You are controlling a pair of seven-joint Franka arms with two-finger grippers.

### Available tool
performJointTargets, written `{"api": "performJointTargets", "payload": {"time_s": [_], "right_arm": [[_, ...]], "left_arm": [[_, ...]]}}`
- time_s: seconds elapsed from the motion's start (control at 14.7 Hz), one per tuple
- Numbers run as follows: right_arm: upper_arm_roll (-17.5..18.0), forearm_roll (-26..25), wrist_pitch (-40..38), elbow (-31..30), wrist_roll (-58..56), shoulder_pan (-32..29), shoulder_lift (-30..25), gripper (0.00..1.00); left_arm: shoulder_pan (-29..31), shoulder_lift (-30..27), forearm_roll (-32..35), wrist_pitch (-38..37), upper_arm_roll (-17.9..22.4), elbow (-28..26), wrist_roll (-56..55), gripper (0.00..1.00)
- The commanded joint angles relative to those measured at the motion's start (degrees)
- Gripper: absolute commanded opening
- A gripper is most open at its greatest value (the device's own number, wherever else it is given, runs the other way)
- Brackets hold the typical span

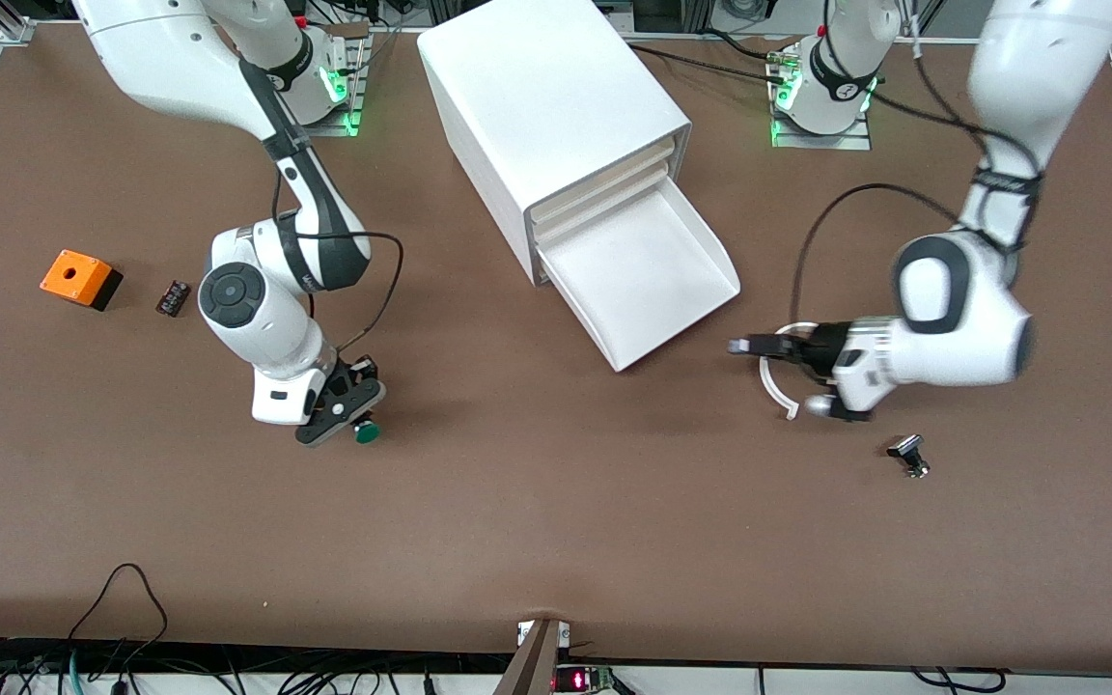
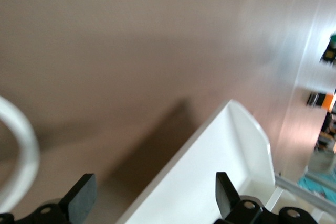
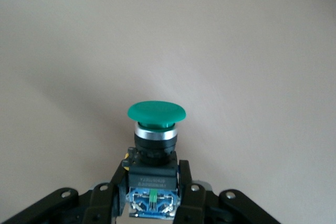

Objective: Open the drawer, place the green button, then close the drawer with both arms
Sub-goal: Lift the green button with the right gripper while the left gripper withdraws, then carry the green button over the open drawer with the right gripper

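The drawer [image 1: 654, 280], the lowest one of the white cabinet [image 1: 546, 106], is pulled out and its white tray is empty. My right gripper [image 1: 351, 417] is shut on the dark body of the green-capped button [image 1: 367, 432], low over the bare table toward the right arm's end. In the right wrist view the button [image 3: 156, 124] stands between the fingers of my right gripper [image 3: 152, 182]. My left gripper [image 1: 749, 352] is open and empty beside the drawer's front rim. In the left wrist view my left gripper [image 2: 152, 198] is wide open, and the drawer's corner [image 2: 236, 145] shows between its fingers.
An orange cube with a hole [image 1: 80, 278] and a small black-and-red block [image 1: 173, 297] lie toward the right arm's end. A small black part [image 1: 908, 454] lies toward the left arm's end, nearer the front camera than the left gripper. A white C-shaped part lies on the table under the left gripper.
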Motion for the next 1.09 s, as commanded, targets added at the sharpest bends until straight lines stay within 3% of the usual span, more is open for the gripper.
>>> {"api": "performJointTargets", "payload": {"time_s": [0.0,0.2,0.41,0.75,0.89,1.02], "right_arm": [[4.1,0.7,-2.9,4.9,-1.4,1.2,0.7,0.21],[10.0,0.5,-2.9,6.4,-4.6,2.1,0.4,0.21],[12.6,-2.0,-2.9,9.4,-7.0,5.5,0.3,0.21],[12.9,-3.5,-2.4,15.9,-7.7,15.3,1.7,0.21],[13.0,-7.4,-2.1,16.1,-9.5,17.4,2.1,0.23],[13.0,-7.4,-1.0,16.0,-15.9,17.9,2.9,0.26]], "left_arm": [[3.4,-8.8,3.1,0.5,0.2,-2.1,-0.8,1.0],[3.8,-16.6,16.0,-3.1,2.1,-1.9,-1.0,1.0],[3.4,-22.7,23.6,-10.0,5.6,-0.6,-1.3,1.0],[2.7,-23.8,38.0,-20.7,7.9,7.8,-5.0,1.0],[1.0,-24.3,43.4,-21.0,7.3,8.2,-7.8,1.0],[0.6,-24.3,44.1,-21.0,7.3,7.9,-9.3,1.0]]}}
